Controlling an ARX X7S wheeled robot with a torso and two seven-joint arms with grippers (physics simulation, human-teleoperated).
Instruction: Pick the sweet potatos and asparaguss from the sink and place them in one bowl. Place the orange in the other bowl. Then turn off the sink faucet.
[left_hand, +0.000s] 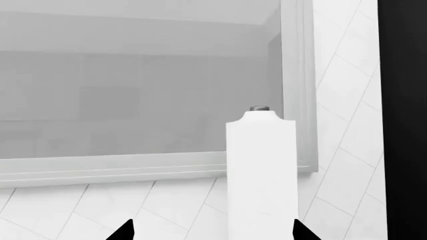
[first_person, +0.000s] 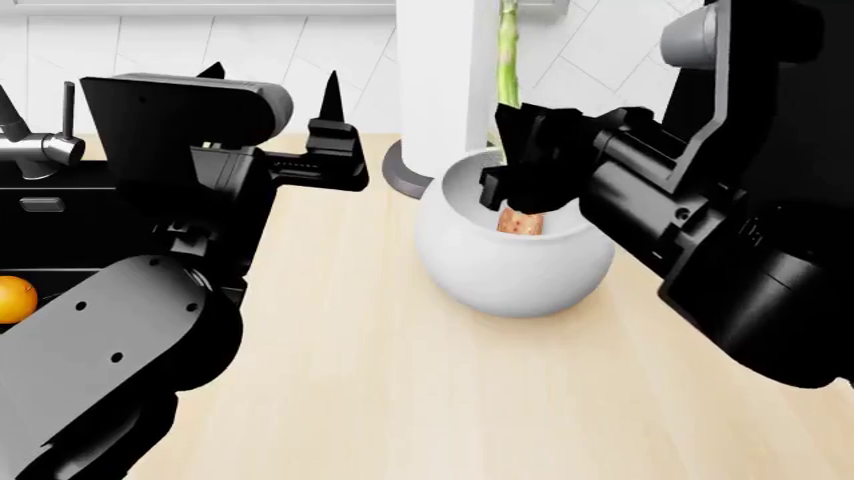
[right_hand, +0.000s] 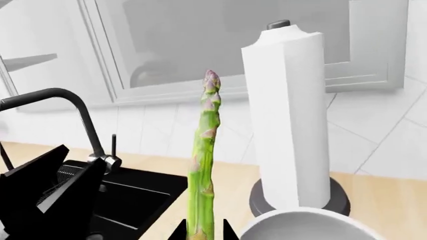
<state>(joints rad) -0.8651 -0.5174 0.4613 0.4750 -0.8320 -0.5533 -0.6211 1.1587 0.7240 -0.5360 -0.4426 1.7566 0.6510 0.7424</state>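
Note:
My right gripper (first_person: 518, 150) is shut on a green asparagus (first_person: 507, 50) and holds it upright over the glossy white bowl (first_person: 514, 265). A pinkish sweet potato (first_person: 523, 222) lies inside that bowl. In the right wrist view the asparagus (right_hand: 203, 165) rises from between the fingers of the right gripper (right_hand: 203, 233), beside the bowl's rim (right_hand: 313, 225). The orange (first_person: 14, 298) sits in the black sink (first_person: 54, 240) at far left, below the faucet (first_person: 34, 145). My left gripper (first_person: 274, 85) hangs open and empty over the counter; in its wrist view the left gripper (left_hand: 215, 233) faces the paper towel roll (left_hand: 261, 170).
A tall white paper towel roll (first_person: 447, 80) on a grey base stands just behind the bowl. The dark gooseneck faucet (right_hand: 73, 107) arches over the sink (right_hand: 133, 200). Behind the light wooden counter (first_person: 400, 380) is a tiled wall with a window (left_hand: 133, 85). The other bowl is out of view.

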